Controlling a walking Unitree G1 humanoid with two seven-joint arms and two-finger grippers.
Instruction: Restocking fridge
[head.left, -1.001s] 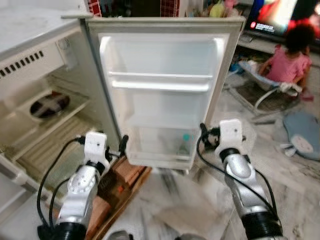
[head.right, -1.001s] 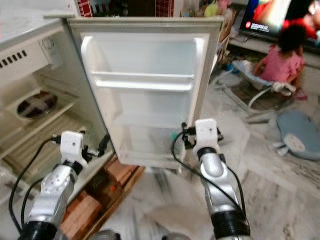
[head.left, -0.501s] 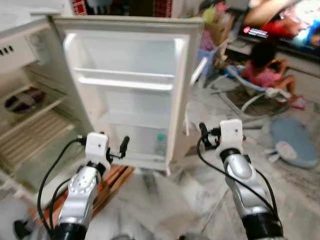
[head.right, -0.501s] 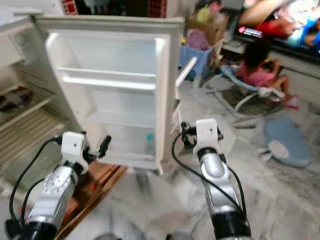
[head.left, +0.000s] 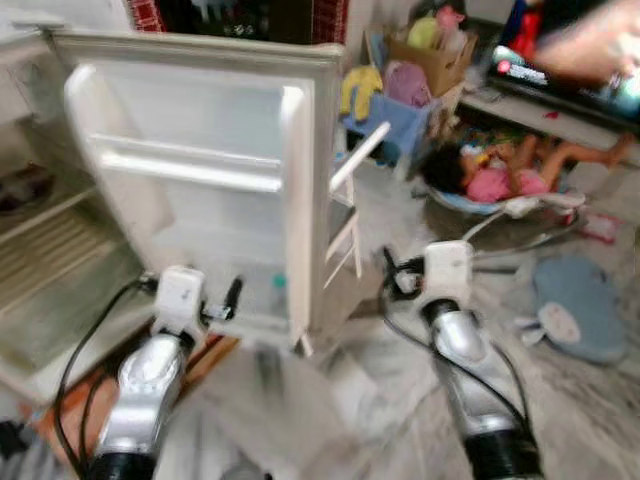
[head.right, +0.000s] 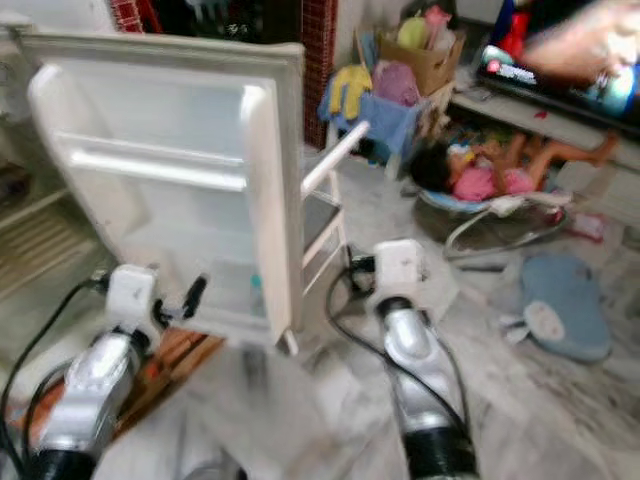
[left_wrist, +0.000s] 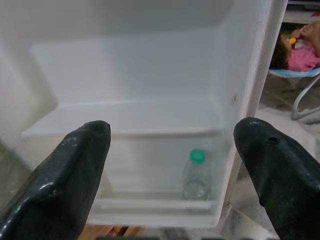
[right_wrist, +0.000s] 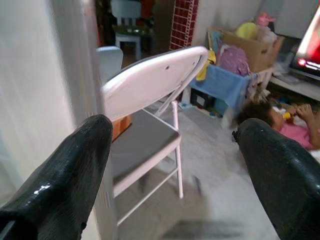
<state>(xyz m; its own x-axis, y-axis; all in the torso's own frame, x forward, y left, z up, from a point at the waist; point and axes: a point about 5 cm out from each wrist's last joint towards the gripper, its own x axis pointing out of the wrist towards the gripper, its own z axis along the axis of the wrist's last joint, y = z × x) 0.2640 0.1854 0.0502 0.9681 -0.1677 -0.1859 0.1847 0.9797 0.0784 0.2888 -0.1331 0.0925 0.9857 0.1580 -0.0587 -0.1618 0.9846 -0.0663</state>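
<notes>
At the far left the fridge stands open, its wire shelves bare but for a dark round item, as far as the blur allows. Its door is swung wide toward the room, so the door shelves face the robot. In the bottom door shelf, near its right corner, one small bottle with a green cap stands upright, kept from tipping by the shelf's front rail. The left pincer hovers in front of that shelf, fingers spread wide and holding nothing, aimed roughly at the bottle. The robot is turning right, away from the fridge. Right of the door's edge a white folding chair stands on the floor. The right pincer points past it, likewise spread and empty, clear of the door. Farther right a person lies in a bouncer on the floor, well apart from the robot.
</notes>
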